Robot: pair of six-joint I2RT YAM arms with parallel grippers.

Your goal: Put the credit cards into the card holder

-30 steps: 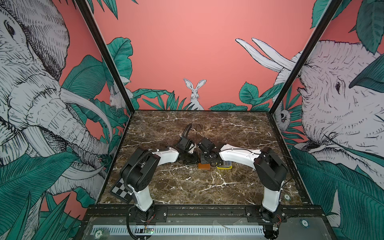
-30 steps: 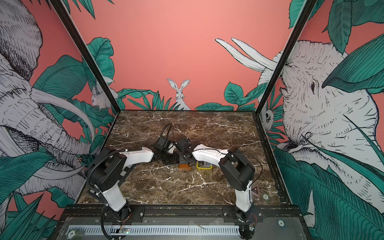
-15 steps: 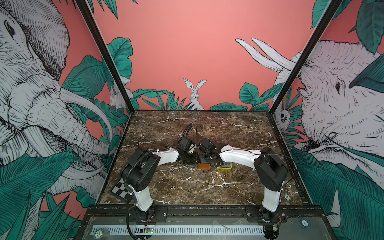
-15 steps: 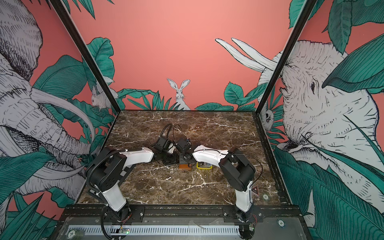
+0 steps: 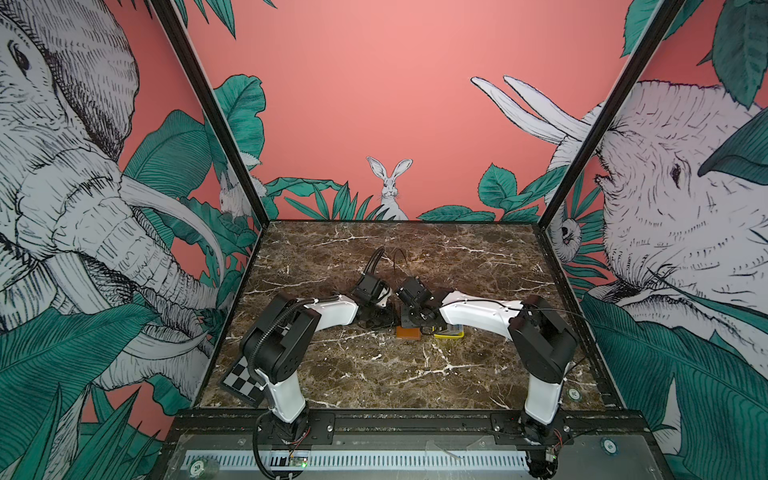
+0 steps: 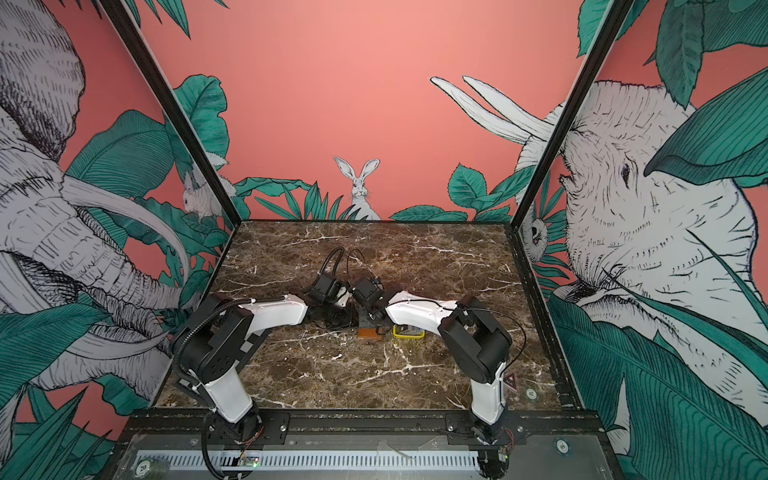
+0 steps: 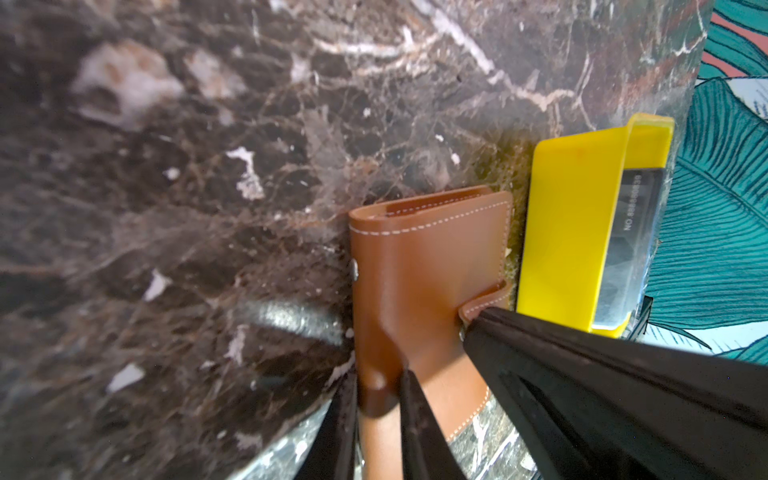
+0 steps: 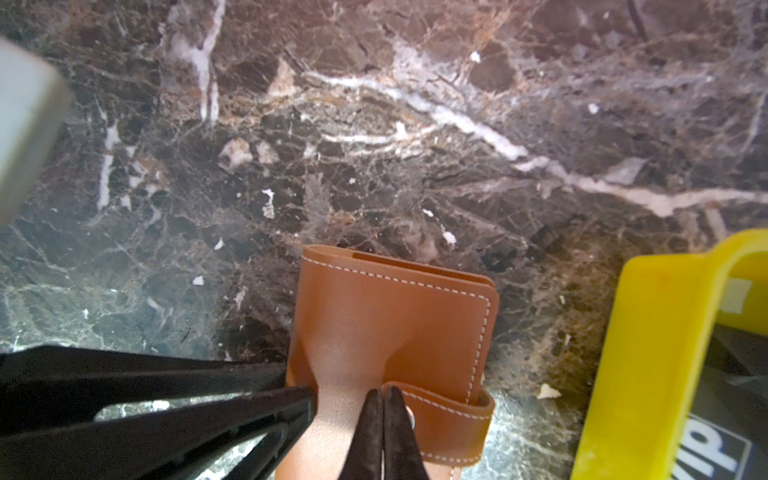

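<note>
The tan leather card holder (image 7: 428, 266) lies closed on the marble, also visible in the right wrist view (image 8: 395, 316) and in both top views (image 5: 408, 332) (image 6: 370, 333). My left gripper (image 7: 379, 374) is partly open around its spine edge, one finger on each side. My right gripper (image 8: 383, 392) is shut, its tips pressed against the end of the snap tab (image 8: 444, 419) with nothing visible between them. Both grippers meet over the holder (image 5: 380, 318) (image 5: 415, 320). Dark credit cards (image 8: 715, 440) with white "VIP" lettering lie in the yellow tray (image 8: 648, 332).
The yellow tray (image 5: 449, 332) (image 6: 409, 331) (image 7: 573, 232) sits just right of the holder, with a strip of marble between them. A checkerboard tile (image 5: 241, 380) lies at the front left by the left arm's base. Black frame posts and printed walls enclose the marble table (image 5: 374, 374).
</note>
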